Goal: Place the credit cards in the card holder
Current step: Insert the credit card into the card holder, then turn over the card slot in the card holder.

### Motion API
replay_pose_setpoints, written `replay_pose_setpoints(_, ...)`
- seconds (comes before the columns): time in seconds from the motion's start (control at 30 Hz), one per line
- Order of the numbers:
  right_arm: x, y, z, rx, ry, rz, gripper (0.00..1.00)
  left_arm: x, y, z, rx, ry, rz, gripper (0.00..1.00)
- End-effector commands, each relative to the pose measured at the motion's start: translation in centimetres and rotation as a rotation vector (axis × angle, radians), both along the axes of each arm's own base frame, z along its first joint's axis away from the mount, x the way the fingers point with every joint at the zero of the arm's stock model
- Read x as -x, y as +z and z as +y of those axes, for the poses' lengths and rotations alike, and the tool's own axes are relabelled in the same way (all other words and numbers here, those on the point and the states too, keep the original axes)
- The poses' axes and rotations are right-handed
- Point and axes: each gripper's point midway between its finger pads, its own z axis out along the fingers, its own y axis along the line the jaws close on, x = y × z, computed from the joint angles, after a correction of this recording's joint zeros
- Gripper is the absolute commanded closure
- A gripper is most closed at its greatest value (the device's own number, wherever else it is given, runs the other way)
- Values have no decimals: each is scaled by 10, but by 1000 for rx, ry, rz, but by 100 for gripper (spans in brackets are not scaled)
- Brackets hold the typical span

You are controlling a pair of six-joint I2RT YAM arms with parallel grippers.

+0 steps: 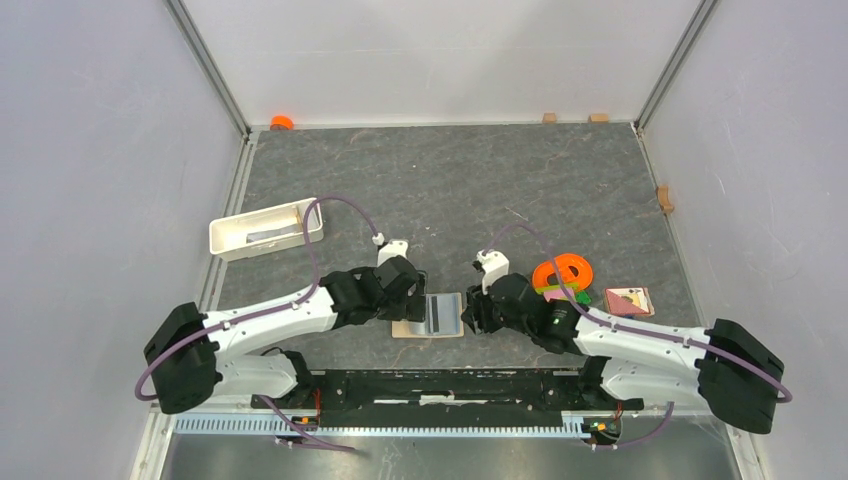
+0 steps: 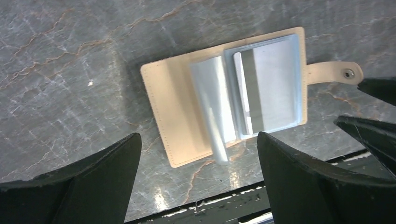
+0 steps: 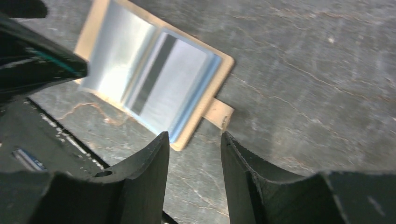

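Observation:
The card holder (image 1: 432,316) lies open on the table between both arms, beige with see-through pockets (image 2: 212,98). A grey credit card with a dark stripe (image 2: 268,86) sits inside its right pocket, also seen in the right wrist view as the grey card (image 3: 173,81). My left gripper (image 2: 198,140) hovers open at the holder's (image 2: 163,102) near edge, holding nothing. My right gripper (image 3: 194,137) stands open beside the snap tab (image 3: 219,113), with nothing between its fingers. A pale credit card with reddish print (image 1: 628,300) lies to the right.
A white tray (image 1: 228,236) stands at the left with a greyish flat piece in it. An orange ring-shaped toy (image 1: 563,272) with small coloured bricks sits right of the right gripper (image 1: 468,314). Small wooden blocks (image 1: 664,198) line the far and right walls.

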Motion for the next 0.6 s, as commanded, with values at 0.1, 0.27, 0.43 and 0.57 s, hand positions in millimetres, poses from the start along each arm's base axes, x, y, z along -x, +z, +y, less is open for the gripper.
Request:
replay_pose_setpoints(0.1,2,28,47,-145,90,-13,49,-3,-16,15,-32,35,8,0)
replay_pose_setpoints(0.27,1,17,52,-141,76,21,51,-1,-30,8,82,43,75,0)
replay_pose_setpoints(0.43,0,6,50,-126,46,43,52,-2,-29,5,151,43,66,0)
replay_pose_setpoints(0.57,0,1,51,-126,45,56,55,-2,-31,9,156,54,67,13)
